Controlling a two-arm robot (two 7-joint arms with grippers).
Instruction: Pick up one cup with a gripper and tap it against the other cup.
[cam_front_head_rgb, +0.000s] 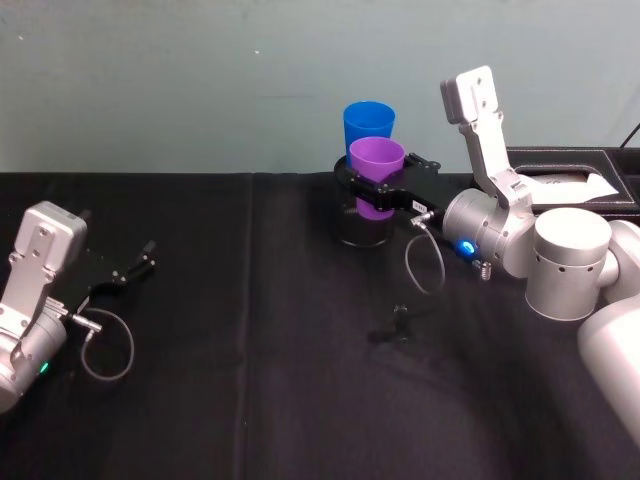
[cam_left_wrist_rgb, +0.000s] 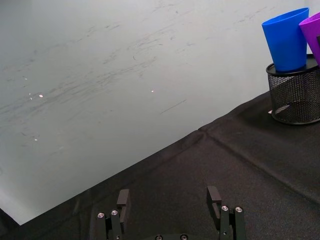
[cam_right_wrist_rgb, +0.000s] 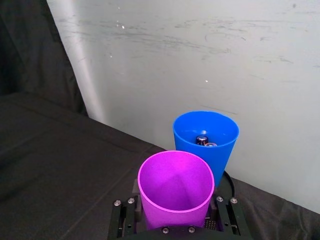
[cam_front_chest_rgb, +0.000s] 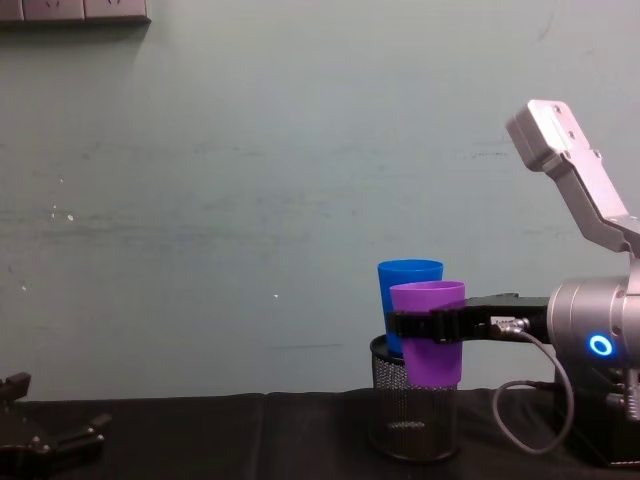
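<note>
- Head view: finds the right gripper (cam_front_head_rgb: 376, 190) at the far middle of the table (cam_front_head_rgb: 250, 360), clamped round the purple cup (cam_front_head_rgb: 377, 160) and holding it off the cloth.
- Judges the pick-up done and the tap itself in hand. Places the purple cup just on the near side of the blue cup (cam_front_head_rgb: 369, 120), which stands on the black mesh holder (cam_front_head_rgb: 362, 230) by the far wall (cam_front_head_rgb: 200, 80).
- Cannot tell whether the two cups touch. From the chest view, sees the purple rim a little lower than the blue rim and the purple wall lapping over the blue.
- For the next move, calls for a short, gentle push toward the far wall with the cup upright. Aims to knock wall against wall without tipping the blue cup or shoving the holder.
- Fingers (cam_front_chest_rgb: 410, 325): drawn in to the cup's width, pressing either side of the purple cup below its rim, with no other contact that can be made out.
- Left gripper (cam_front_head_rgb: 130, 268): parked low at the near left, fingers spread apart, holding nothing.
</note>
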